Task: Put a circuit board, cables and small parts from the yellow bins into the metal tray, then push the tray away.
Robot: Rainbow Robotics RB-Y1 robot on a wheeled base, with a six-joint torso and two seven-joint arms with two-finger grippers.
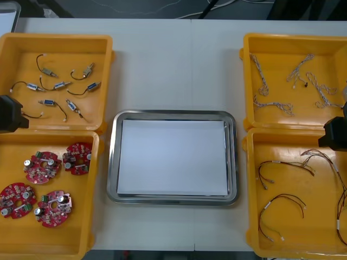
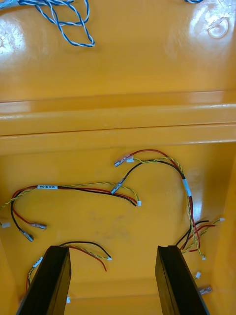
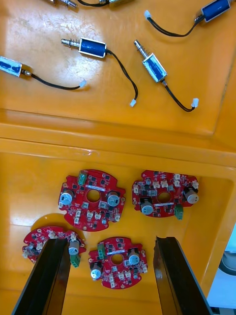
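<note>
The metal tray (image 1: 111, 162), white inside, lies at the table's middle with nothing in it. Several round red circuit boards (image 1: 42, 166) lie in the near left yellow bin (image 1: 89, 184). My left gripper (image 3: 112, 243) hangs open above them, one board (image 3: 118, 262) between its fingers and below them. In the near right bin (image 1: 252, 189), my right gripper (image 2: 113, 248) hangs open over red and yellow cables (image 2: 73, 189). Neither gripper holds anything. The left arm (image 1: 10, 114) and right arm (image 1: 333, 132) show at the table's sides.
The far left bin (image 1: 105, 81) holds several small metal parts (image 1: 54, 85) on black leads, also seen beyond the left fingers (image 3: 91, 47). Twisted blue and white cables (image 1: 282, 81) lie in the far right bin (image 1: 246, 81). Bare table surrounds the tray.
</note>
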